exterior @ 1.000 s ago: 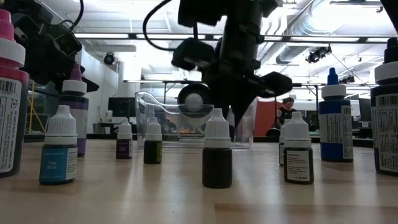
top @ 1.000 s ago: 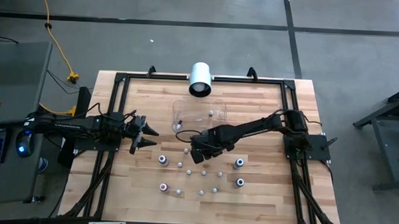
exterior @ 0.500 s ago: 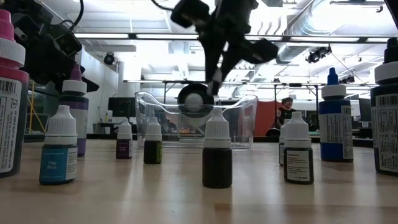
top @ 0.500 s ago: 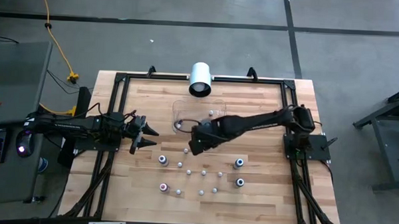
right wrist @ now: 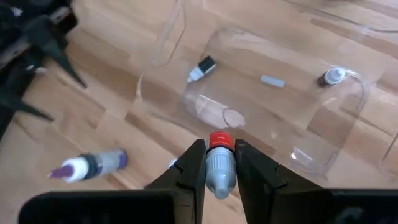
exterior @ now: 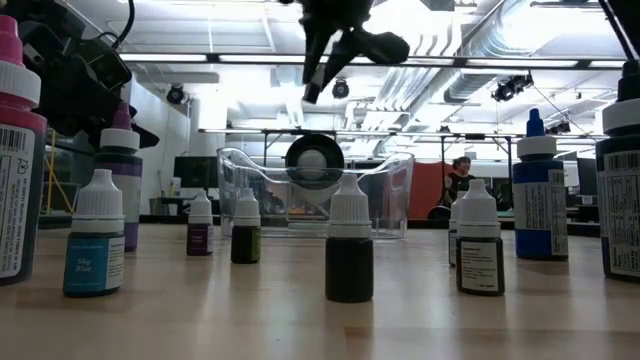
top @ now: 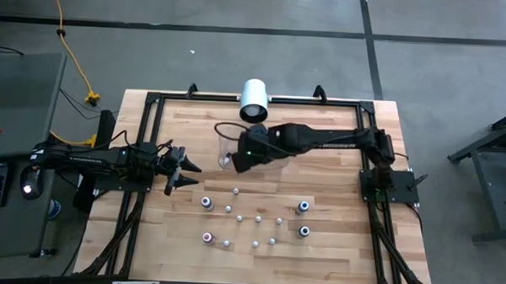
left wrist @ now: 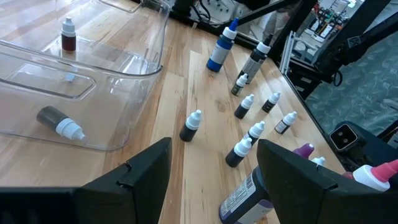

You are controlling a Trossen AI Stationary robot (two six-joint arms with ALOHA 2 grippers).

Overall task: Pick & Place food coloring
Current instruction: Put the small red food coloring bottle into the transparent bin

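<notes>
Right gripper (right wrist: pixel 214 163) pinched on a white-capped food-coloring bottle (right wrist: pixel 217 167), above the clear tray (top: pixel 226 139); label hidden by fingers. Left gripper (top: pixel 187 175) spread wide, empty, beside remaining bottles (top: pixel 250 219). Tray's far side blocked overhead.

Tabletop (top: pixel 334 246) pale wood, plank-striped, black frame round the edge. Clear tray (left wrist: pixel 134 74) colourless, see-through. White cylinder (top: pixel 254 98), dark opening. Both arms black. Held bottle (right wrist: pixel 217 165) in right gripper (right wrist: pixel 219 168): red body, grey-white cap. Small bottles (left wrist: pixel 191 126) mostly dark bodies, white caps. Tall bottle (left wrist: pixel 221 50) at 12 o'clock of that cluster: blue, white label. Purple-capped bottle (right wrist: pixel 93 165) standing upright, dark body. Pink-capped bottle (exterior: pixel 15 150) at 9 o'clock in low view. Light-blue label bottle (exterior: pixel 95 248), white cap. Floor (top: pixel 239 66) grey; yellow cable (top: pixel 70 51).
</notes>
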